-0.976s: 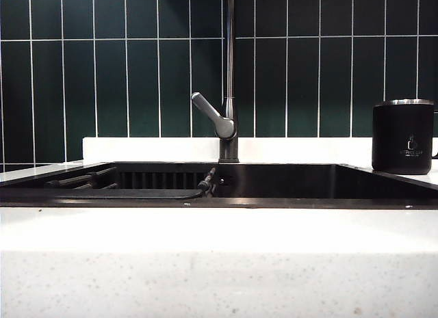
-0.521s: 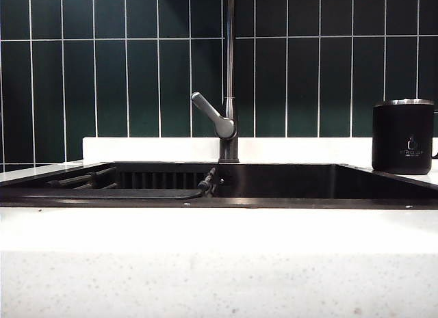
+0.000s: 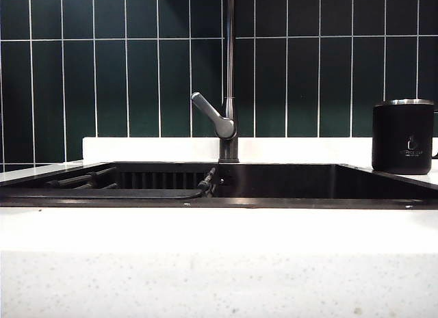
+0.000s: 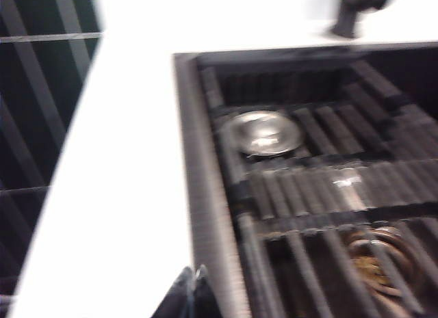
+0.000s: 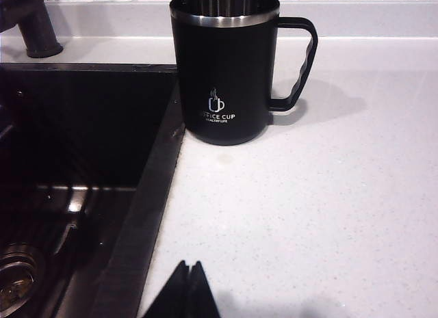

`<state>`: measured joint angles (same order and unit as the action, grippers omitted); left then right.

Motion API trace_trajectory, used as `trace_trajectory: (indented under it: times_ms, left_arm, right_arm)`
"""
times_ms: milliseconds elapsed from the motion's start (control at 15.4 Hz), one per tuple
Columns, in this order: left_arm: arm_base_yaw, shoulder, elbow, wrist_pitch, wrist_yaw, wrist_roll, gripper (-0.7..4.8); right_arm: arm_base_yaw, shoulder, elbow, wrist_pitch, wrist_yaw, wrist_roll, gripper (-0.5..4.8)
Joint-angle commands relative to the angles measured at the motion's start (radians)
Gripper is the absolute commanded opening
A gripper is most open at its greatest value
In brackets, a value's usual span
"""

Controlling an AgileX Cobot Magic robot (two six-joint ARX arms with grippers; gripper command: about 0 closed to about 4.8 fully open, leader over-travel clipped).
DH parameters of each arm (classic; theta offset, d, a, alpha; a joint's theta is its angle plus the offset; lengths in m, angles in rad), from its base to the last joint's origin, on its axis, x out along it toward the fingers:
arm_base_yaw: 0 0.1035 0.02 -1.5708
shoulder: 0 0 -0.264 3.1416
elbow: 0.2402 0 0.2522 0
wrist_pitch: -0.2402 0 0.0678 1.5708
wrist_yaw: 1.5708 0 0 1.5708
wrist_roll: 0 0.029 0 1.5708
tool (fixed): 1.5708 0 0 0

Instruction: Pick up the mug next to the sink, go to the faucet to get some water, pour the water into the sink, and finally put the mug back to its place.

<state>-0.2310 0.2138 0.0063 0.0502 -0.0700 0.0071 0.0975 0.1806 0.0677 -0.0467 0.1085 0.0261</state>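
Left end effector (image 4: 194, 280) clenched, empty | right end effector (image 5: 188, 273) clenched (empty) | mug (image 5: 226, 65) upright, handle away from sink (image 5: 147, 195)

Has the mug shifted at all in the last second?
No. In the exterior view the mug stands upright on the countertop right of the sink, at the same spot against the wall tiles as before.

Exterior view – low, level with the countertop (image 3: 219, 229), facing the faucet (image 3: 229, 72); wrist views look down, sharing the sink (image 3: 287, 184).
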Motion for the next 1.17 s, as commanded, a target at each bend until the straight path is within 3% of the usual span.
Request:
trace_trajectory:
  times_ms: [65, 456, 1172]
  left_arm:
    - [0.0, -0.001, 0.001, 0.037, -0.021, 0.005, -0.05]
    - [0.0, 0.0, 0.001, 0.064, -0.02, 0.012, -0.05]
    - [0.0, -0.001, 0.001, 0.034, -0.02, -0.004, -0.05]
  right_arm:
    - [0.001, 0.0, -0.002, 0.031, 0.003, 0.0, -0.02]
    - [0.001, 0.0, -0.062, 0.118, 0.005, -0.001, -0.02]
    - [0.001, 0.0, -0.067, 0.085, 0.004, 0.0, -0.01]
